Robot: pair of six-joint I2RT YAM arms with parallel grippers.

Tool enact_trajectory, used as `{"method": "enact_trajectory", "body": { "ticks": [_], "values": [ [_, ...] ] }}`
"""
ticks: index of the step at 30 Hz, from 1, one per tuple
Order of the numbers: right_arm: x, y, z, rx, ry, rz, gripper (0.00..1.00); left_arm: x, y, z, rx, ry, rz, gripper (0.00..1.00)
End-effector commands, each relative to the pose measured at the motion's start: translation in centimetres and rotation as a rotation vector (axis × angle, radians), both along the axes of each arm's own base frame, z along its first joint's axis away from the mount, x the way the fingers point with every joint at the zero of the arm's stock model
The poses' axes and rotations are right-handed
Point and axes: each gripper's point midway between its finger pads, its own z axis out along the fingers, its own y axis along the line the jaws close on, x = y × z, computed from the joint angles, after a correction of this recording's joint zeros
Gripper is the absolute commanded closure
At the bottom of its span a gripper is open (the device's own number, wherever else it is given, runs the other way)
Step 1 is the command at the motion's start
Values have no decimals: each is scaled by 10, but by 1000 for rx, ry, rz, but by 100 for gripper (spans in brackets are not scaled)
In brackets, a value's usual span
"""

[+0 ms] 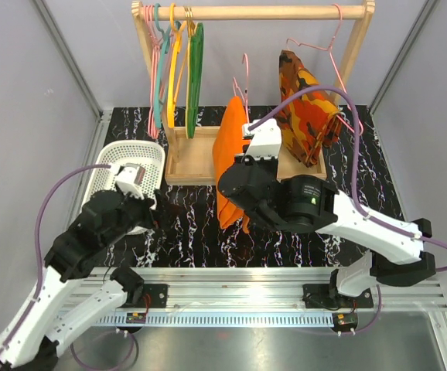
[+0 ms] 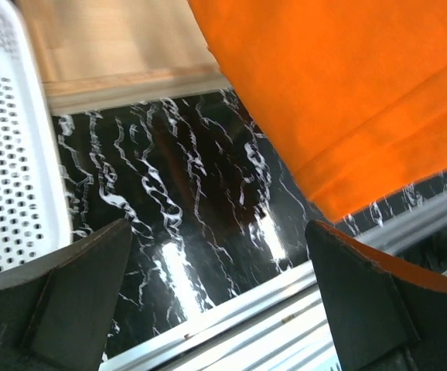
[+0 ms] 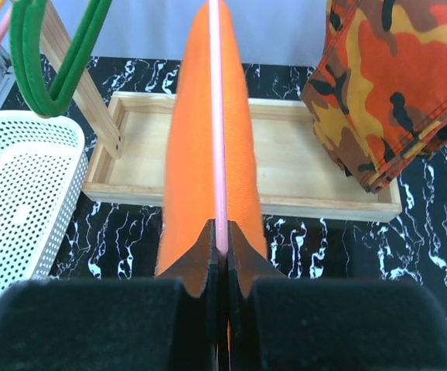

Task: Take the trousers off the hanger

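Beside basket [image 3: 22, 201], left jaws spread, right jaws pinching hanger [image 3: 217, 116], trousers [image 3: 189, 154] draped, camouflage garment [image 3: 394, 85] nearby

A robot lab cell: grey panel walls [image 1: 22, 77], aluminium rail [image 1: 247, 278] (arm bases [image 1: 150, 295] on it), marble-patterned tabletop [image 1: 185, 224].
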Motion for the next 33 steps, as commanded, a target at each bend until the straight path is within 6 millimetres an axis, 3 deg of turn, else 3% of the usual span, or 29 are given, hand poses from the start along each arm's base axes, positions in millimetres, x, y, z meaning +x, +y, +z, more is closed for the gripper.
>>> {"method": "enact_trajectory", "body": {
  "ticks": [1,2,7,9,11,12,14,15,16,17,18,21,26,33],
  "values": [
    [5,-18,30,191,-77,-144,100,16,-10,36,-16,-118,42,1],
    [5,-12,24,202,-68,-155,100,16,-16,37,3,-128,45,1],
    [1,-25,15,209,-38,-175,100,13,-49,54,-40,-222,51,1],
    [0,-26,11,218,-31,-169,100,-7,-78,53,-45,-261,-69,1],
    [-3,-27,5,225,-11,-160,100,-26,-109,66,-115,-316,-170,1],
    [-3,-28,1,217,-1,-156,100,-30,-117,61,-85,-351,-200,1],
    [-5,-31,0,231,8,-150,100,-43,-134,74,-140,-410,-208,1],
    [-6,-32,0,235,12,-147,100,-45,-143,64,-84,-446,-229,1],
    [-7,-34,0,245,18,-143,100,-48,-151,75,-132,-471,-221,1],
    [-7,-35,1,252,19,-142,100,-49,-155,73,-118,-481,-210,1],
    [-8,-35,1,254,20,-140,100,-47,-167,67,-73,-492,-201,1],
    [-9,-36,3,271,23,-124,100,-37,-174,64,-8,-509,-121,3],
    [-11,-41,9,284,16,-109,100,-19,-191,62,9,-527,-18,17],
    [-11,-39,21,294,0,-88,100,-4,-214,60,7,-508,-61,19]
  ]
}}
